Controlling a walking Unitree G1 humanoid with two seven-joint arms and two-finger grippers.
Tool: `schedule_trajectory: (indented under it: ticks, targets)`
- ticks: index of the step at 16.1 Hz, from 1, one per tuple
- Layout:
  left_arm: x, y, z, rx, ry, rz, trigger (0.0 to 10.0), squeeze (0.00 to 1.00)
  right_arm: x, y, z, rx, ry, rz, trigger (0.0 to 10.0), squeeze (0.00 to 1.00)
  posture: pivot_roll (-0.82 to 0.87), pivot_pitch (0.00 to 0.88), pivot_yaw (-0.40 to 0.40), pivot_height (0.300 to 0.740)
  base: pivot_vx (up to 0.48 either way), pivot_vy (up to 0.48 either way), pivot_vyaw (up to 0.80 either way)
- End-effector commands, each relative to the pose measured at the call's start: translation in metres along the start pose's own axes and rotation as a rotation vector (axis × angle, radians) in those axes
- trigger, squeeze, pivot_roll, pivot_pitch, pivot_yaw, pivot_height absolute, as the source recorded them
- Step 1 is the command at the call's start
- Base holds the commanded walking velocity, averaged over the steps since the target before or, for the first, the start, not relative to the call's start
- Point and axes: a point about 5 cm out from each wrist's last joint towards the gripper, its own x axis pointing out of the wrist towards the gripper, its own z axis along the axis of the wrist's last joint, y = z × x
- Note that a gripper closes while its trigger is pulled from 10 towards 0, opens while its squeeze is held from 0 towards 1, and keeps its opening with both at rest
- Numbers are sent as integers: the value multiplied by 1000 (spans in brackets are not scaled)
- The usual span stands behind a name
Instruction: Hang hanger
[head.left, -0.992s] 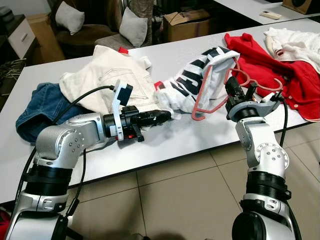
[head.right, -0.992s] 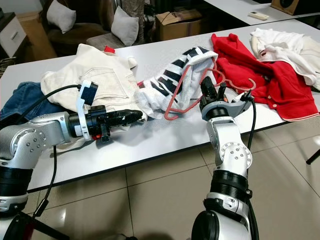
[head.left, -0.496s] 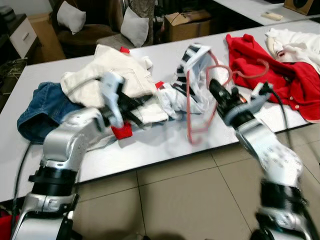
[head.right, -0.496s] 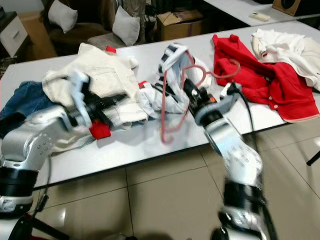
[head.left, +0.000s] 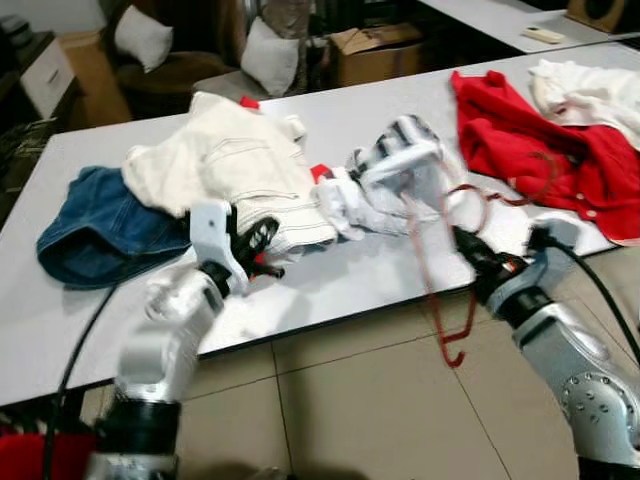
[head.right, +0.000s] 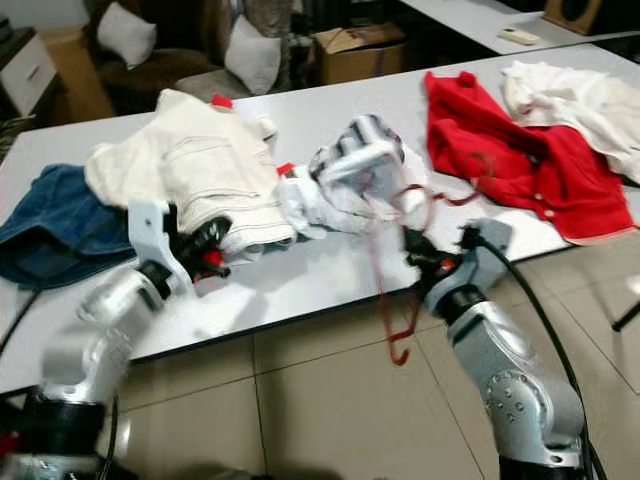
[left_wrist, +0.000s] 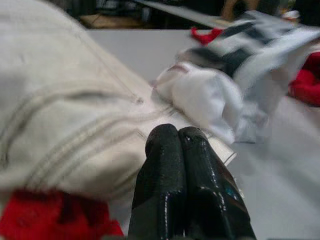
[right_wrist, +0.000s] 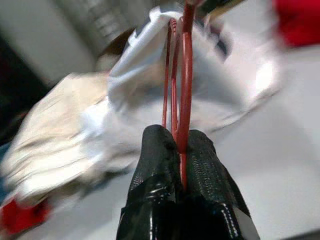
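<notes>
Left claw (left_wrist: 180, 137): fingers pressed together, nothing between them, silver arm bent and reaching forward at the near left. Right claw (right_wrist: 177, 145): fingers clamped tight on a thin red wire hanger (head.left: 440, 290), arm extended at near right.

The right gripper (right_wrist: 181, 145) pinches the red wire hanger (right_wrist: 184, 85) between its two black fingers (right_wrist: 157, 155). Beyond them a blurred white garment (right_wrist: 150, 85) lies on the pale table (right_wrist: 280, 150), the hanger running into it.

Head stereo pair angled down at table (head.left: 330, 290), wrist cameras close along each end effector
</notes>
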Motion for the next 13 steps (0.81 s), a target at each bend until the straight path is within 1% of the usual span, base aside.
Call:
schedule_trajectory:
  ticks: [1, 2, 3, 4, 5, 6, 7, 9, 10, 11, 13]
  targets:
    - [0, 2, 0, 24, -8, 38, 10000, 0, 0, 1, 7, -20, -47, -24, 10000, 0, -211, 0, 115, 740, 0, 0, 0]
    - [-2, 4, -6, 76, -14, 89, 10000, 0, 1, -3, 7, -129, -53, -99, 10000, 0, -204, 0, 107, 740, 0, 0, 0]
    - [-3, 4, -7, 64, -18, 108, 10000, 0, 1, -4, 6, -145, -66, -139, 10000, 0, -200, 0, 103, 740, 0, 0, 0]
    - [-4, 6, -6, 79, -32, 125, 10000, 0, 2, -4, 5, -192, -76, -167, 10000, 0, -196, 0, 97, 740, 0, 0, 0]
    - [-4, 5, -6, 114, -22, 129, 10000, 0, 3, -3, 3, -271, -92, -185, 10000, 0, -190, 0, 91, 740, 0, -319, 0]
    - [-3, 1, -5, 152, -23, 128, 10000, 0, 3, -5, 0, -249, -94, -191, 10000, 0, -165, 0, 77, 740, 0, -480, 800]
    - [-2, 0, -5, 159, -23, 128, 10000, 0, 3, -6, 0, -247, -98, -191, 10000, 0, -165, 0, 77, 740, 0, -480, 800]
    - [-3, -8, -7, 209, -32, 126, 10000, 0, 5, -9, -2, -283, -82, -188, 10000, 0, -153, 0, 52, 740, 0, -480, 800]
    - [-3, -9, -6, 196, -39, 144, 10000, 0, 7, -8, 0, -270, -88, -173, 10000, 0, -151, 0, 47, 740, 0, -480, 0]
    - [-2, -9, -11, 180, -28, 154, 10000, 0, 9, -12, -1, -266, -92, -179, 10000, 0, -151, 0, 47, 740, 0, -480, 0]
    - [-3, -12, -10, 183, -31, 147, 10000, 0, 9, -13, 1, -262, -89, -175, 10000, 0, -153, 0, 49, 740, 0, -367, 0]
